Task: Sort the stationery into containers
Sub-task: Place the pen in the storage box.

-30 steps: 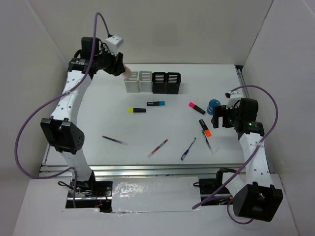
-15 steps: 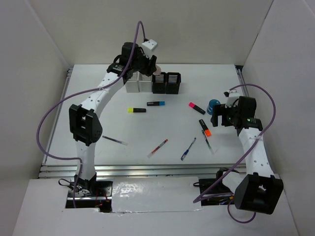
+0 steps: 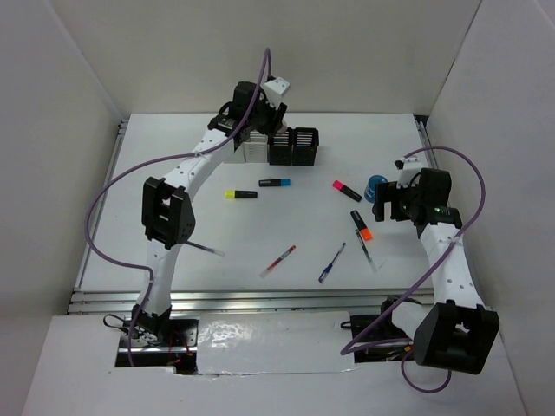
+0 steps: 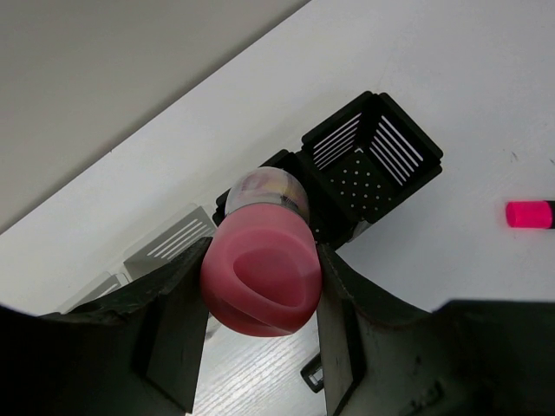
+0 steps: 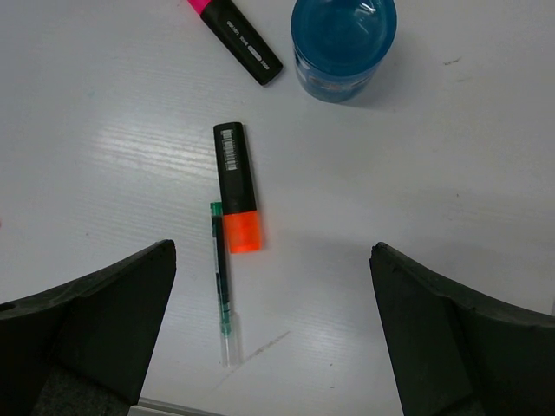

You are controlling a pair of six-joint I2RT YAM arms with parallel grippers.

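Pink plastic fills the left wrist view: the pink-capped cylinder is pinched squarely between the jaws of the left gripper, cap end toward the camera and its far end pointing down at the containers. It hangs above the row, roughly over the black holder next to the grey ones (the cylinder itself hides that opening, so exactly how it lines up cannot be told). The likely trouble is a bad drop. The cylinder looks wide for such a small square compartment, and if it is off-centre it could catch on a rim or on the wall shared by two holders, then tip out onto the table. Letting go from too high could make it bounce. The right gripper hovers with jaws spread wide and empty above the orange-capped highlighter, with the blue cylinder standing just beyond.
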